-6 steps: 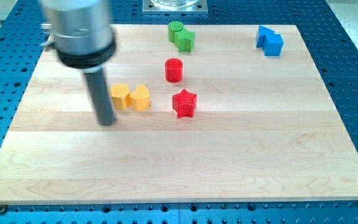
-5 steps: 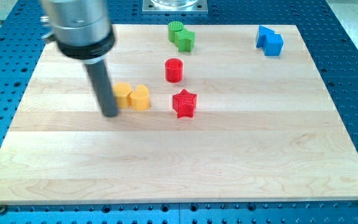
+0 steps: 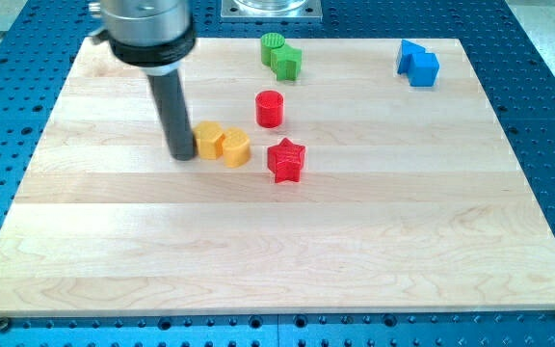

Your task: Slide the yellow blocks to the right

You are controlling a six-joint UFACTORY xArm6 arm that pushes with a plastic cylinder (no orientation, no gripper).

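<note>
My tip (image 3: 183,156) rests on the wooden surface (image 3: 277,251) left of centre in the frame, pressed against the left side of the left yellow block (image 3: 207,140); the arm carries no hand, only a rod. The right yellow block (image 3: 235,147) touches the first. Just right of the pair sits the red star (image 3: 285,160), with the red cylinder (image 3: 270,108) above it. At upper centre are two touching green blocks (image 3: 281,55); at upper right, two touching blue blocks (image 3: 418,63)
</note>
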